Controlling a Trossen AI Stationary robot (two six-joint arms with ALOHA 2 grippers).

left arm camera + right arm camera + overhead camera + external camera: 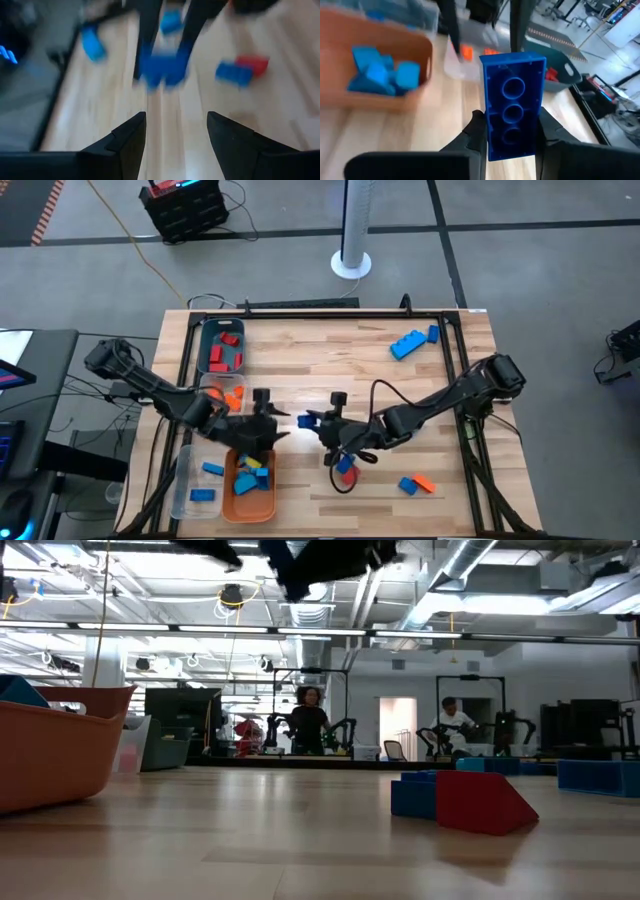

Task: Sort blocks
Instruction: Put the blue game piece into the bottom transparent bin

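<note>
My right gripper hangs over the middle of the table, shut on a dark blue block whose hollow underside with three round tubes faces the wrist camera. My left gripper faces it from the table's left, open with nothing between its fingers. In the left wrist view the held block shows a short way ahead of those fingers. A red and a blue block lie together on the table below the right gripper. Several blue blocks lie in the orange tray. My right gripper pinches the dark blue block's two long sides between its two fingers, near one end. The fingers come from the table's right, slanting a little downward, and lie along the block. The block sticks out beyond the fingertips, lifted clear of the table.
A clear bin with blue blocks stands left of the tray. A teal bin with red blocks is at the far left, orange blocks near it. Blue blocks lie far right; a blue and an orange block near right.
</note>
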